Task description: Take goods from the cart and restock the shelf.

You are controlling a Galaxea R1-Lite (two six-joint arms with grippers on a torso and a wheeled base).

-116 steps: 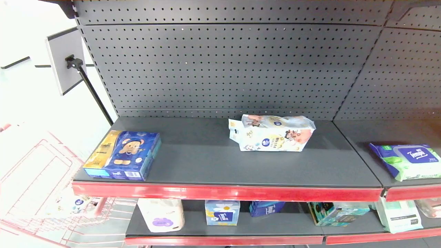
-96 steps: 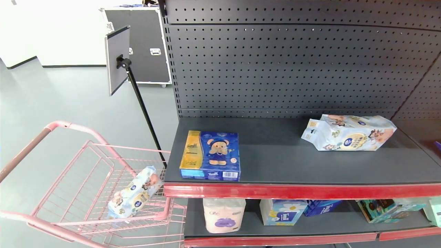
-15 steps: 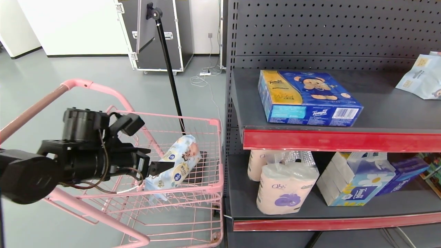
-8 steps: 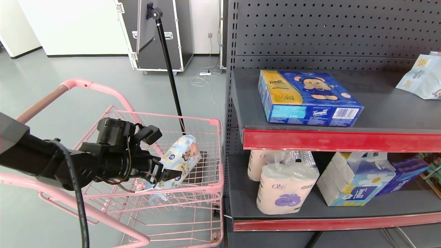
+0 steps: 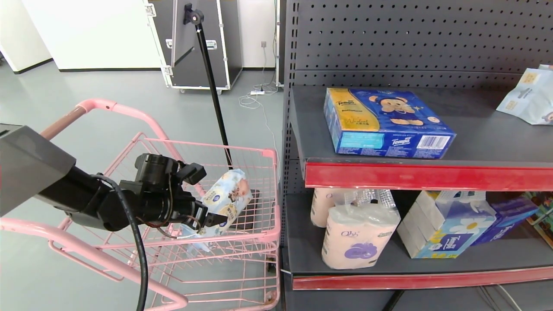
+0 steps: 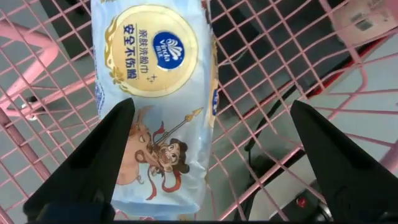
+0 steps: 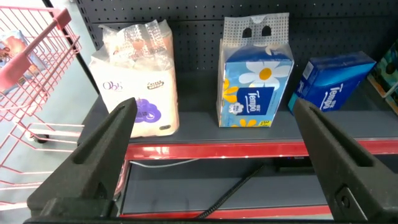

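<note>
A: Where is the goods item, and how should the grab go?

B: The tissue pack [image 5: 227, 195] stands tilted in the pink cart [image 5: 259, 152], in the corner nearest the shelf [image 5: 432, 176]; the left gripper [image 5: 212, 218] is at its lower end, spread wide with nothing pinched yet. In the left wrist view the pack lies between the fingers [image 6: 93, 168] but off-centre, close under one and well apart from the other; I would centre it first, then lower until the pads close across the narrow width rather than on a loose corner; the wrap looks soft and slick, so a mid-body grip seems safest; keep the tips out of the wire mesh.

A: And the arms?

B: The left arm comes in from the left over the cart's side, forearm sloping down into the basket, wrist aimed toward the shelf; whether a finger touches the pack I cannot tell. On the top board the blue box [image 5: 384, 121] lies flat near the front edge, with bare board beside it for a landing. The right gripper [image 7: 212, 102] also stands apart and holds nothing; it faces the lower board's roll pack [image 7: 138, 74] and flowered bundle [image 7: 256, 81].
</note>
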